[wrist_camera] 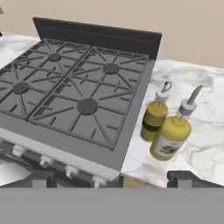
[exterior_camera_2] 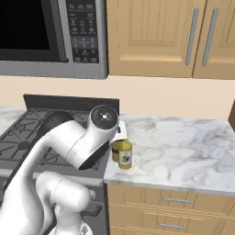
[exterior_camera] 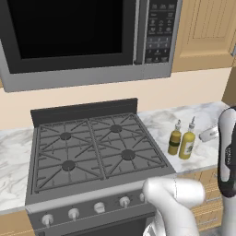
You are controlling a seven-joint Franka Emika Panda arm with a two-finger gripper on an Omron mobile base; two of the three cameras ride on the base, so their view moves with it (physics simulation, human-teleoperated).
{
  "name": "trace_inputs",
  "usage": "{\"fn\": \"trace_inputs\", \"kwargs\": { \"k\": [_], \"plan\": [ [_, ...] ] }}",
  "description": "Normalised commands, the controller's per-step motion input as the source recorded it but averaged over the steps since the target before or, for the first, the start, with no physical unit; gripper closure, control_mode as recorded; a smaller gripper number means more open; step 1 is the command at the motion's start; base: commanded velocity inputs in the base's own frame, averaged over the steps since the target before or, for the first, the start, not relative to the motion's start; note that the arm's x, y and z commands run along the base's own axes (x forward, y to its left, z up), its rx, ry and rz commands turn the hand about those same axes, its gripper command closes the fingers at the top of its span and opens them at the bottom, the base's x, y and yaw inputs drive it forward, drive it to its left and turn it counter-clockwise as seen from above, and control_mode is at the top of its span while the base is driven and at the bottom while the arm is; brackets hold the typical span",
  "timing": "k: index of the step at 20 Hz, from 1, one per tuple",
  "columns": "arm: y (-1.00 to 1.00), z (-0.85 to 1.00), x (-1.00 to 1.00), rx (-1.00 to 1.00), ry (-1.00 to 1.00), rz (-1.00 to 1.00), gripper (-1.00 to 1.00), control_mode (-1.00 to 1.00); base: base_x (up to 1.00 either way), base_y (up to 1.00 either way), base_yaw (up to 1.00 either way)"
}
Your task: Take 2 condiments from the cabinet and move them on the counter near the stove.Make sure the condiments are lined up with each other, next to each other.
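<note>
Yellow bottle (wrist_camera: pixel 169 136): upright on the counter (wrist_camera: pixel 205 144), ahead of the right fingertip (wrist_camera: pixel 183 178) and well clear of it; pourer top tilted a little to the right in the hand view.
Olive-green bottle (wrist_camera: pixel 154 119): upright, just beyond and left of the yellow one, touching it or very nearly; black band low on its body.
Pairing: side by side, close together, bases roughly in one row along the stove (wrist_camera: pixel 83 105) edge; looks lined up, judged from the hand view and the left base view.
Place: both on the marble just right of the stove, between its right edge and the open slab; near enough to count as beside the stove.
Gripper (wrist_camera: pixel 109 181): spread wide, left fingertip (wrist_camera: pixel 39 180) low over the stove front, right one low over the counter edge; nothing held between them.
Done: both condiments off the shelf and set down together, by the look of it.
Left: little or nothing; at most a small nudge if the row is judged uneven, then pulling the hand away without brushing the pourers.
Risk: slim bottles, tall for their bases, easily tipped by a careless pass.
</note>
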Motion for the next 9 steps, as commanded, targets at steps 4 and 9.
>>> {"fn": "trace_inputs", "kwargs": {
  "k": [4,9],
  "plan": [
    [0.52,0.32,-0.31,-0.11,0.07,-0.09,-1.00,-1.00,0.00,0.00,0.00],
    [0.52,0.28,-0.25,-0.12,0.00,-0.10,-1.00,-1.00,0.00,0.00,0.00]
  ]
}}
